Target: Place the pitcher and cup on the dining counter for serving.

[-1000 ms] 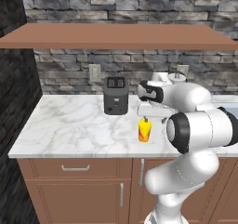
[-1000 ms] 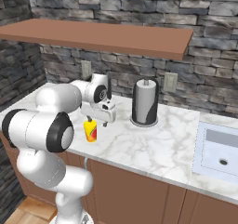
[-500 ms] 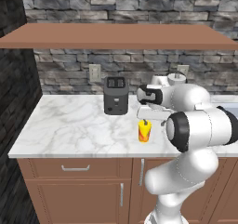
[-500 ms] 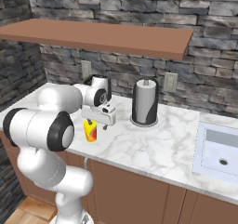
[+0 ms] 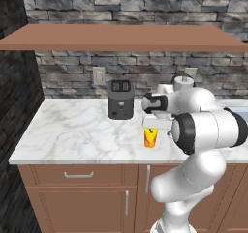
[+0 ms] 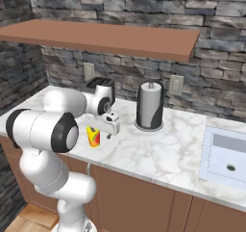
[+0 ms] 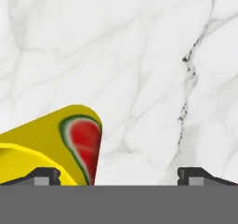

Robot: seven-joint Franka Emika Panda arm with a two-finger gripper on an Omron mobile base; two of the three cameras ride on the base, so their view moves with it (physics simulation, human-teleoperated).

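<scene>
1. Hovering right over the cup (image 5: pixel 150 138) now, the gripper (image 6: pixel 110 128) hangs just above its rim, pointing straight down at the marble kitchen counter (image 5: pixel 72 130).

2. Its two fingers are spread as wide as they go and the cup's near wall sits between them, not yet gripped; in the hand view one fingertip (image 7: pixel 44 175) comes in over the cup (image 7: pixel 56 148) while the other stands out over bare marble, so the cup sits off to one side rather than centred in the gap.

3. That wide spread makes sense: my read is that the arm is lining up to pinch the tumbler's rim, one finger inside and one outside, and it needs no sideways correction first.

4. The cup (image 6: pixel 93 136) stands upright near the counter's front edge, in front of the black toaster (image 5: pixel 120 98) and apart from it, an open spot for a reach from above.

5. Off to the right, the paper towel holder (image 6: pixel 150 106) stands near the stone wall, well apart from the cup.

6. Nothing lifted yet, so I judge the serving job barely started.
</scene>
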